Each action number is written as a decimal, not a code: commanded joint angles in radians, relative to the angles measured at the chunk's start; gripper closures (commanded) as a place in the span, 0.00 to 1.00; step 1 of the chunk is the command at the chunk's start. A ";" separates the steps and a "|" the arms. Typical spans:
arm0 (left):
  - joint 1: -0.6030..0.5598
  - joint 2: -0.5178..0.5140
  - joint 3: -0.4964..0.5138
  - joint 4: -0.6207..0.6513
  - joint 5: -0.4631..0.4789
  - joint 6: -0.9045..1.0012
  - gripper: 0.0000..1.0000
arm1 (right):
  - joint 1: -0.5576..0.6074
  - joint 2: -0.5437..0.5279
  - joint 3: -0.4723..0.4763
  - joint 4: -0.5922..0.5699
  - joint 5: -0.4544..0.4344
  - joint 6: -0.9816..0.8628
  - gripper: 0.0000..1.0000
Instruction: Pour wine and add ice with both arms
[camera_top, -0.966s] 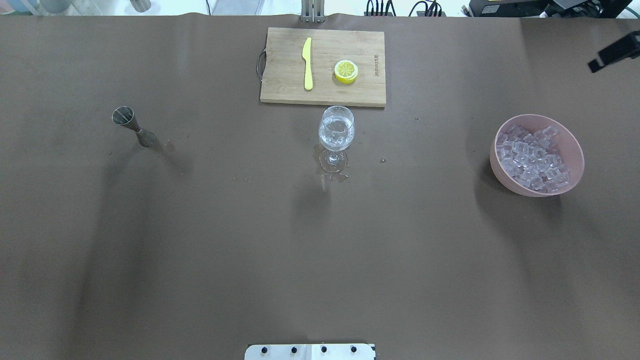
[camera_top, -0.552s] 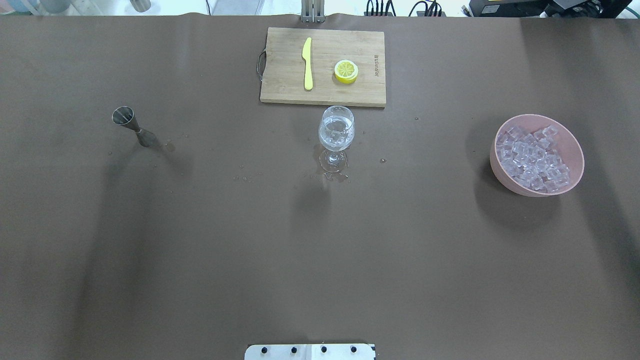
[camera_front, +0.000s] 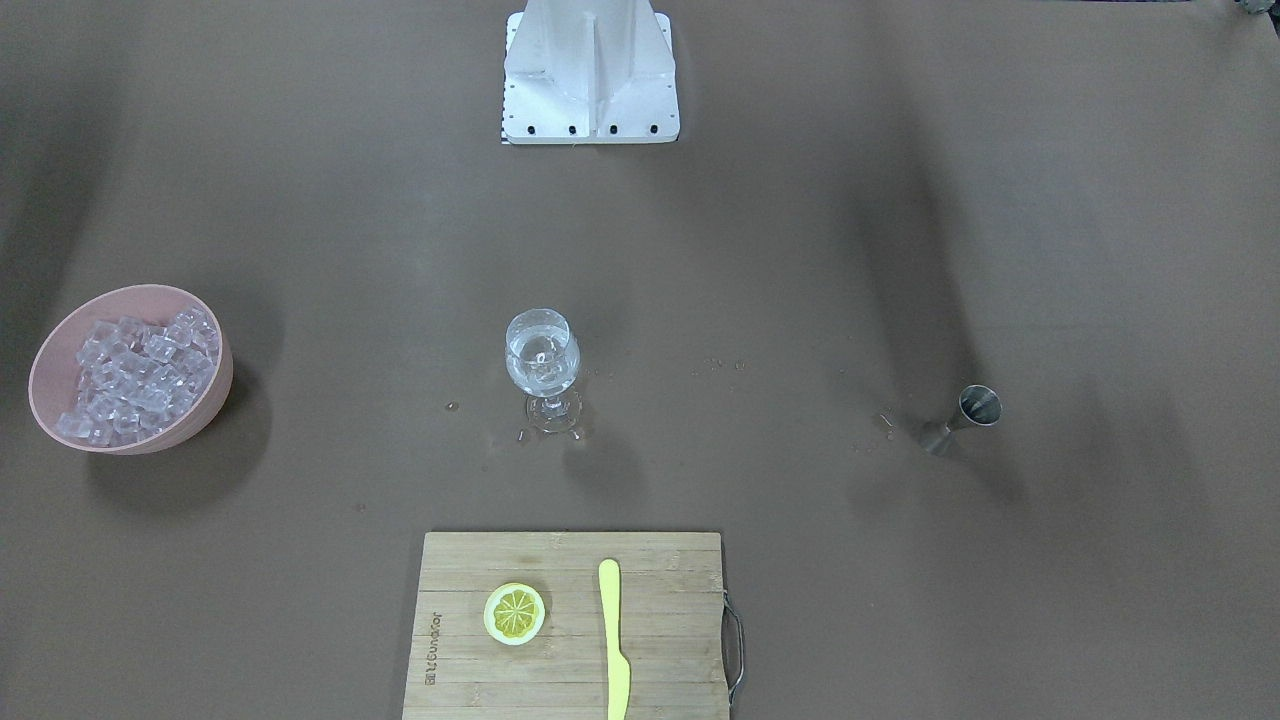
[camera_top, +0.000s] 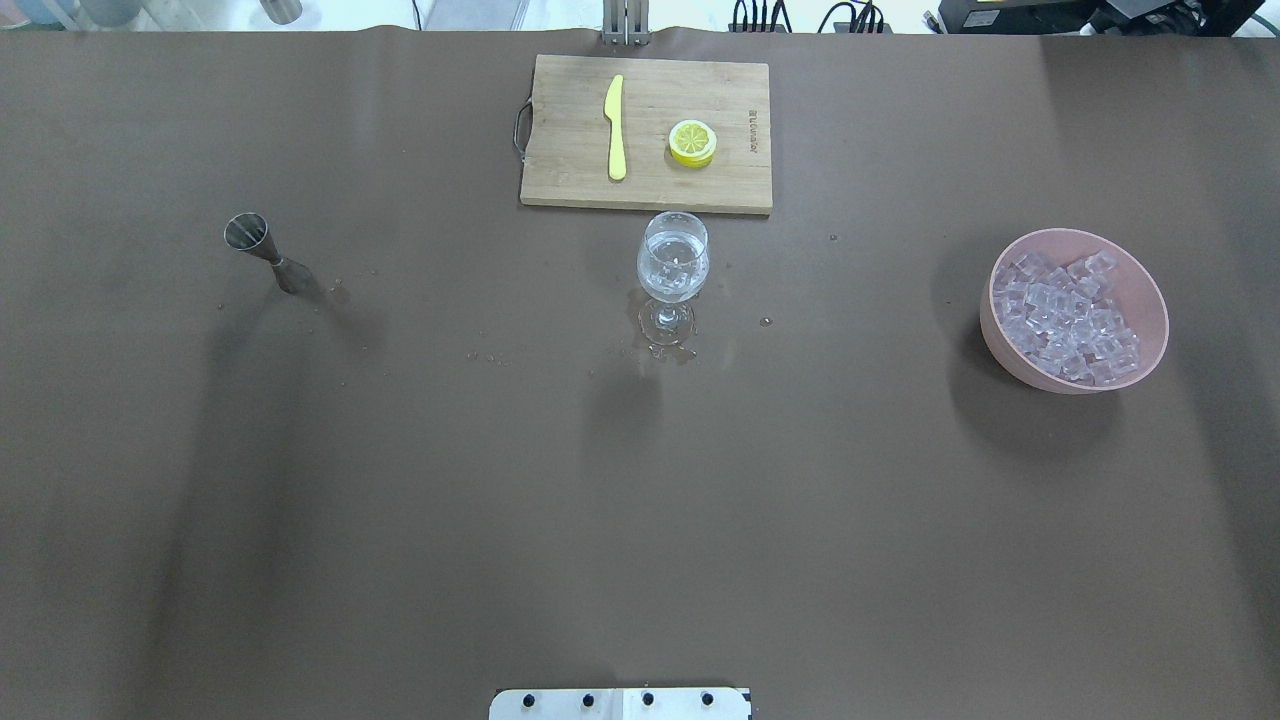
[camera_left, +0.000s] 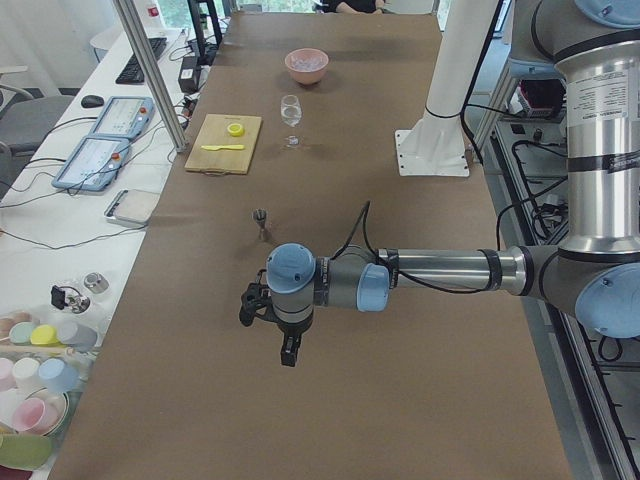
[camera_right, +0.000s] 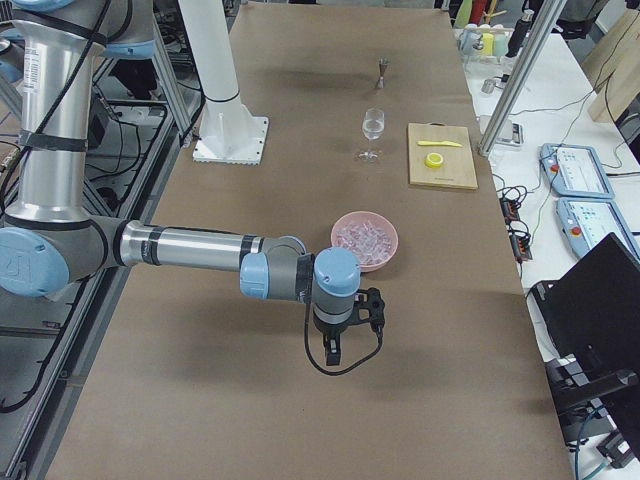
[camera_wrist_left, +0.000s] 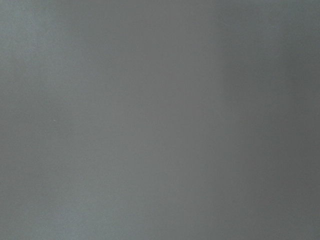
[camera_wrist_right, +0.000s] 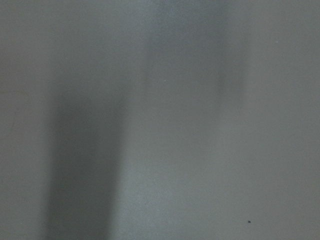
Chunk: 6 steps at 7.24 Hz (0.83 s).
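glass (camera_top: 673, 262) holds wine (camera_front: 541, 375) and ice (camera_top: 682, 280) | jigger (camera_top: 265, 252) stands on table (camera_top: 640, 500) | task looks done | left pincer (camera_left: 288, 356), right pincer (camera_right: 335, 352): opening cannot tell

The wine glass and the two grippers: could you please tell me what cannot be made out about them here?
- Left gripper: seen only in the exterior left view, small; open or shut cannot be told.
- Right gripper: only in the exterior right view; same.
- Wrist views: only blurred grey, no fingers.
- Wine glass: contents all clear in the overhead view; the liquid level cannot be told.
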 joint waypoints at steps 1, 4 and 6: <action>0.000 0.006 0.001 0.000 0.000 0.000 0.02 | 0.014 0.001 -0.007 0.002 -0.006 0.003 0.00; 0.002 0.007 0.005 0.002 0.003 0.002 0.02 | 0.042 -0.005 0.034 0.002 -0.016 -0.006 0.00; 0.003 -0.002 0.045 -0.011 0.005 0.002 0.02 | 0.042 -0.008 0.038 0.001 -0.016 -0.004 0.00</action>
